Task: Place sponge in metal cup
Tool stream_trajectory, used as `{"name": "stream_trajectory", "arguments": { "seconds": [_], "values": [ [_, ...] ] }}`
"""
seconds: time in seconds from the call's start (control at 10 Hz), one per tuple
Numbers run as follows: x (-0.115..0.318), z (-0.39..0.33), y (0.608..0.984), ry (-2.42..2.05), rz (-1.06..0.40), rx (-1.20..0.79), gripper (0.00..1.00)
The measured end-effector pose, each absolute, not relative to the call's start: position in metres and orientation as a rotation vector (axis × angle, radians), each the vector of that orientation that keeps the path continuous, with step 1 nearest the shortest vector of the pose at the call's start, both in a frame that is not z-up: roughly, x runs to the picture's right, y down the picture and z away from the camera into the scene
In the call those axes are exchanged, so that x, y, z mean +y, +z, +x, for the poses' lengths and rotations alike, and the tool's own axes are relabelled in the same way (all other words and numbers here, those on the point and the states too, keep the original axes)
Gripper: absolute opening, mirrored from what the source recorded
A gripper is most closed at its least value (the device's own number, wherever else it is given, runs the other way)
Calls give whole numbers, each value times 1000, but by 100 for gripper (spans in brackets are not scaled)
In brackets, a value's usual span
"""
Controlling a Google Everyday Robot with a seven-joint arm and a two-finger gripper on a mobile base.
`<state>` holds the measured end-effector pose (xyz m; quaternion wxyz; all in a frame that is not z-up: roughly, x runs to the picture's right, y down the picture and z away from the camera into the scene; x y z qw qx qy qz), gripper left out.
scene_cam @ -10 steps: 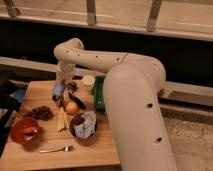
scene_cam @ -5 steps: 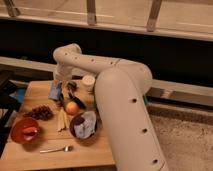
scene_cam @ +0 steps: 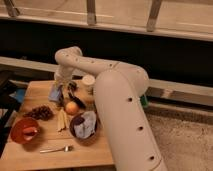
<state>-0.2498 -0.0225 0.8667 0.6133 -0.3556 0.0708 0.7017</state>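
Gripper [scene_cam: 61, 86] down at the sponge [scene_cam: 55, 92], far left of the counter [scene_cam: 90, 152].
Looks like the grab step; jaws' state I can't tell. Next: lift it, find the metal cup.

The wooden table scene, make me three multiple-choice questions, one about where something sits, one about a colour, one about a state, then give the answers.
1. Where is the fork on the wooden table?
A. near the front edge
B. inside the red bowl
C. on the floor

2. What colour is the bowl at the table's left front?
A. green
B. red
C. white

3. What is the state of the sponge?
A. at the gripper, at the table's back left
B. lying inside the dark bowl
C. resting on the fork

Answers:
1. A, the fork lies alone by the front edge, ahead of the dark bowl holding a pale cloth.
2. B, its rim and wall are red-orange.
3. A, the light blue pad shows right at the arm's end, behind the orange.
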Motion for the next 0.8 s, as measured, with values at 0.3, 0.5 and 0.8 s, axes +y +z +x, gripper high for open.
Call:
{"name": "stream_trajectory", "arguments": {
  "seconds": [0.3, 0.5, 0.8],
  "values": [
    [-23, -244, 871, 1618, -847, 165, 73],
    [-19, -253, 870, 1591, -879, 158, 80],
    [-15, -263, 869, 1566, -906, 156, 80]
  ]
}}
